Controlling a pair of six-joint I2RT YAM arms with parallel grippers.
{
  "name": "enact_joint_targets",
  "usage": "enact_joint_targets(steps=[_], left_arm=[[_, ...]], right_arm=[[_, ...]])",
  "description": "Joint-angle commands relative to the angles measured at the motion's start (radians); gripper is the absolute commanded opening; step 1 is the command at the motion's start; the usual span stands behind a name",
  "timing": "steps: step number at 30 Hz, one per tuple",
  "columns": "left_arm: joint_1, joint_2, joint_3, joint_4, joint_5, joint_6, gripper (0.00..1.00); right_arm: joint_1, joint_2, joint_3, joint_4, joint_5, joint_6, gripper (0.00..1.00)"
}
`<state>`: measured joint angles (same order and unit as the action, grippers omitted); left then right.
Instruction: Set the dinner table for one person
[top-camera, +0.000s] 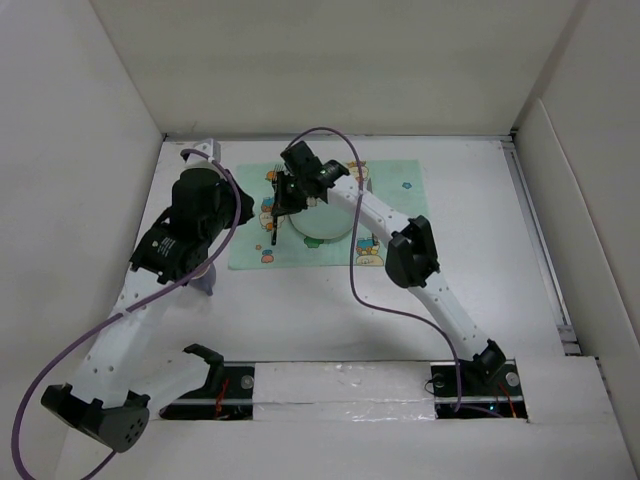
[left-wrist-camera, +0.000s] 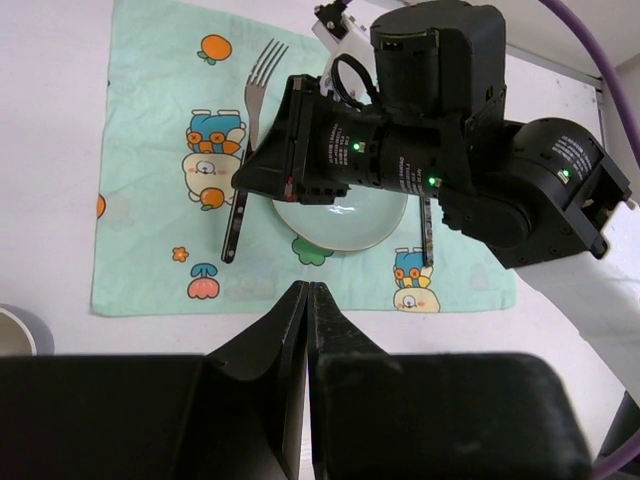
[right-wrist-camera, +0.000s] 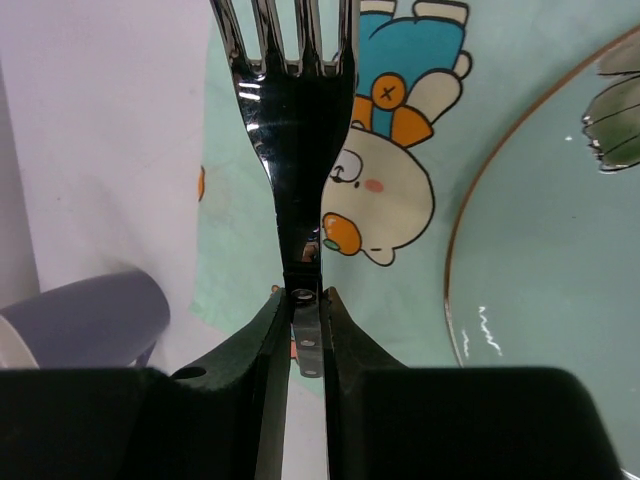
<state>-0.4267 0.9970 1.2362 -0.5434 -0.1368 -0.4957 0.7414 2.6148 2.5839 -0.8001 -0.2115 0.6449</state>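
The dinner table (top-camera: 300, 320) is seen as a big white flat top, and a mint-green placemat (top-camera: 400, 180) with cartoon bears is spread on its far middle part. A round pale green plate (left-wrist-camera: 345, 228) with a thin gold rim is set on the mat. The right gripper (right-wrist-camera: 300, 305) is reached out over the left side of the mat, and its fingers (right-wrist-camera: 262, 350) are pressed tight on a fork (right-wrist-camera: 300, 110), right where the shiny metal part meets the black handle. The fork is lined up just beside the left edge of the plate, with its prongs pointed to the far side of the table. Whether the fork is touching the mat cannot be told. On the other side of the plate, a thin black handle (left-wrist-camera: 427, 235) is seen on the mat, but its top is hidden by the right arm. The left gripper (left-wrist-camera: 308, 300) is held up above the far left part of the table, with its two fingers closed together and nothing between them. A purple-grey cup (right-wrist-camera: 90, 320) is seen on the white table just off the near left corner of the mat, under the left arm
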Motion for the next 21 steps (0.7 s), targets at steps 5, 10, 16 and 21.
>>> enact_joint_targets(steps=[5, 10, 16, 21], left_arm=[[-0.006, -0.001, -0.017, 0.005, -0.07, -0.001, 0.0], [-0.006, 0.002, -0.021, 0.003, -0.087, -0.009, 0.0], [-0.006, 0.009, -0.024, 0.01, -0.099, -0.009, 0.0], [-0.006, 0.011, -0.032, -0.003, -0.178, -0.03, 0.12]], right_arm=[[0.021, 0.047, 0.01, 0.061, -0.048, 0.032, 0.0], [0.021, 0.063, 0.009, 0.052, -0.055, 0.03, 0.0], [0.021, 0.079, 0.004, 0.064, -0.052, 0.035, 0.0], [0.012, 0.067, -0.005, 0.104, -0.051, 0.048, 0.15]])
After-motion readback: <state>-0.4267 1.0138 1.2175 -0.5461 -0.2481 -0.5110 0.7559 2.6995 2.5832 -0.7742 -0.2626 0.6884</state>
